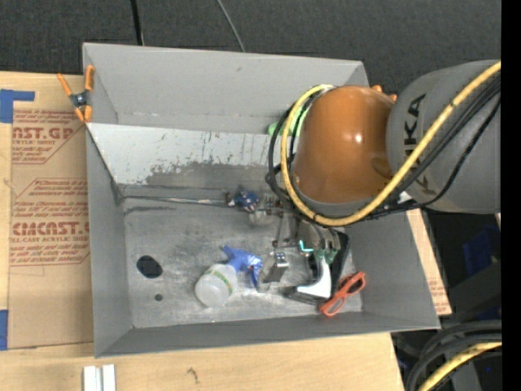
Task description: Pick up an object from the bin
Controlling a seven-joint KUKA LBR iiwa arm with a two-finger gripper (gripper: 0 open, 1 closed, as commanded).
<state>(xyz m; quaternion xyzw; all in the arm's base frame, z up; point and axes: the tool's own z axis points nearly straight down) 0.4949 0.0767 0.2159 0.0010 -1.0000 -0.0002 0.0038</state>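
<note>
Gripper (278, 264) hung just beside a small blue toy (242, 262), right of the white bottle (216, 285). I could not tell if it was spread or pinching. The toy looked light and stiff, so it was probably best pinched across its middle. Counted: two blue toys, the second blue toy (242, 197) far above the bottle, one bottle, one black disc (148, 265) and one orange clip (343, 292).

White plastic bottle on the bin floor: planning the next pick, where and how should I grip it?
Grip the white plastic bottle across its round body, from straight above; it seems to lie on its side, so the body offers two opposite curved walls.
</note>
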